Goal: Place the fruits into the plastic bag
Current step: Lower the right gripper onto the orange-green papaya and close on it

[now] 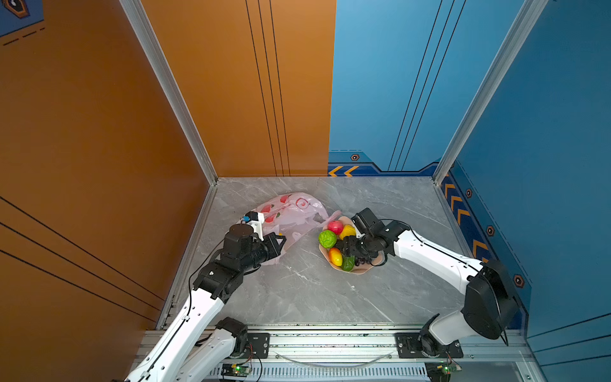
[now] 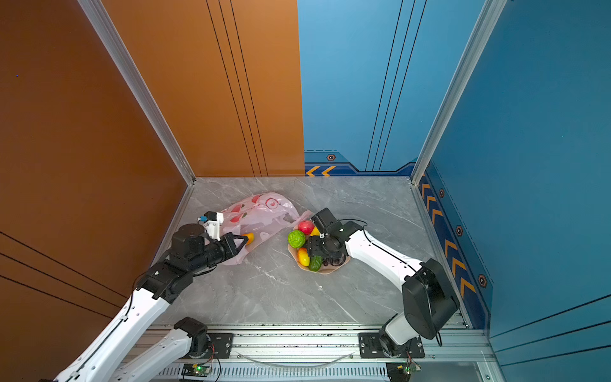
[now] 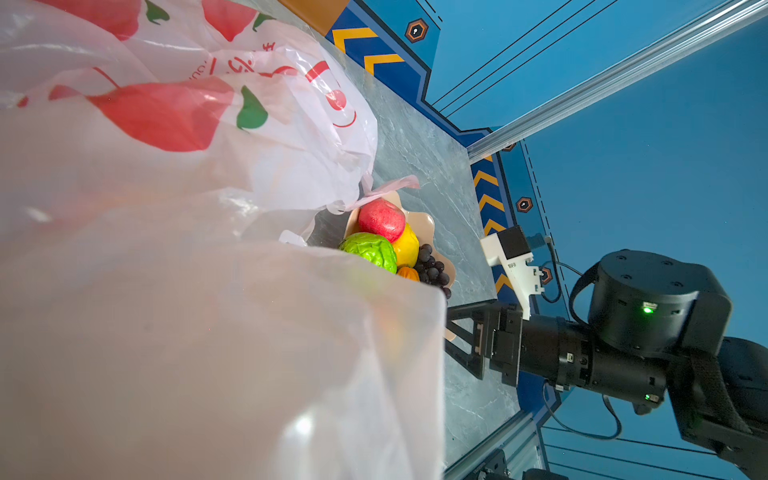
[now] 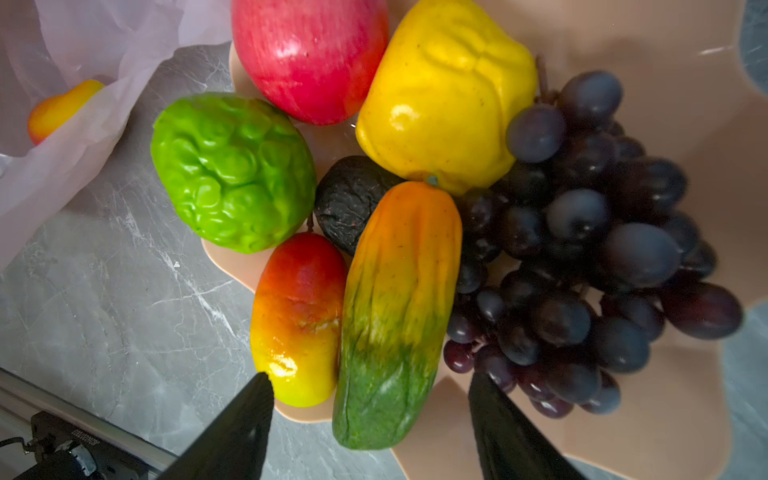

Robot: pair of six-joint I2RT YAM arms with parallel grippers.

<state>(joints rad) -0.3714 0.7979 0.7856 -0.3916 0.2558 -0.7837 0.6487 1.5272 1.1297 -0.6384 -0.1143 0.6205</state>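
Observation:
The plastic bag lies crumpled at the back left, with an orange-yellow fruit inside its mouth. My left gripper is shut on the bag's near edge; in the left wrist view plastic hides the jaws. The other fruits lie in the peach bowl: red apple, green round fruit, yellow pepper, dark avocado, mango, cucumber shape and grape bunch. My right gripper hangs open over the bowl, its fingers either side of the mango and cucumber shape.
The bowl stands on the grey marble table, just right of the bag. Orange and blue walls close in the left, back and right. A metal rail carrying both arm bases runs along the front edge.

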